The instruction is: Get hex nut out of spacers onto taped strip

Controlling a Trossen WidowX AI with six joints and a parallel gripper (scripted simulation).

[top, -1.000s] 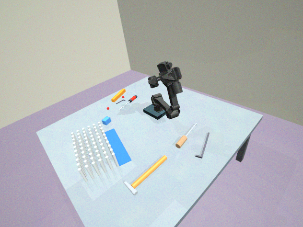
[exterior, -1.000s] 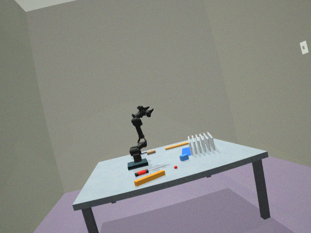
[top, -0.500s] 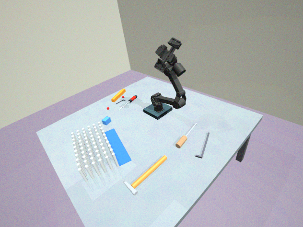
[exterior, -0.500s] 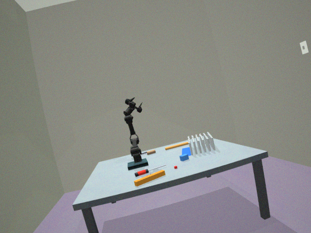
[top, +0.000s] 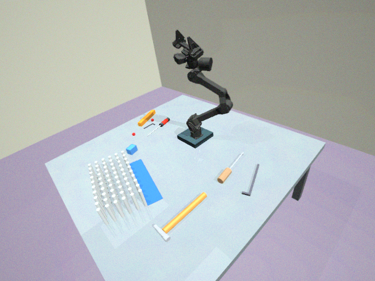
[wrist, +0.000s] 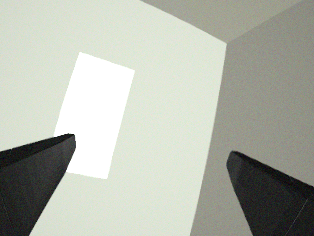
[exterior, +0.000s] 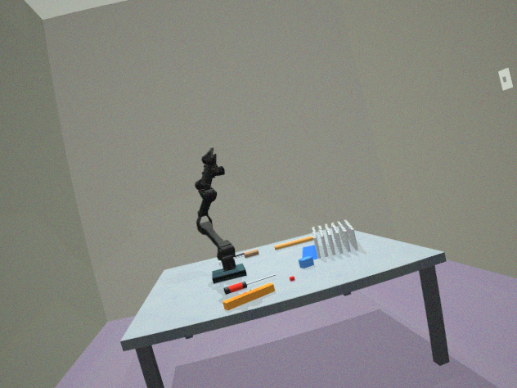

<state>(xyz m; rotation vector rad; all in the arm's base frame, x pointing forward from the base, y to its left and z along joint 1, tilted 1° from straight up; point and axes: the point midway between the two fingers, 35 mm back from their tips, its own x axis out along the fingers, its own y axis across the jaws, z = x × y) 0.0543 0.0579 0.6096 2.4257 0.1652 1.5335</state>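
My gripper (top: 183, 34) (exterior: 213, 151) (wrist: 154, 150) is open and empty, raised high above the robot base and pointing upward. Standing pale spacers (top: 142, 195) (exterior: 352, 240) form a dense field of upright rods. The blue taped strip (top: 146, 182) (exterior: 309, 252) lies along the field's side facing the robot; no nut is visible on it. The hex nut cannot be made out in any view. A dark grey L-shaped hook tool (top: 254, 180) lies near the table edge, across the table from the spacers. The gripper touches nothing.
A yellow-handled hammer (top: 185, 212), wooden-handled screwdriver (top: 224, 175), red screwdriver (top: 164, 121) (exterior: 236, 287) and small hex key (top: 148, 126) lie on the table. A blue block (top: 132, 149) (exterior: 306, 262) sits near the field's corner. An orange bar (top: 146, 117) (exterior: 249, 296) and two red pieces lie farther off.
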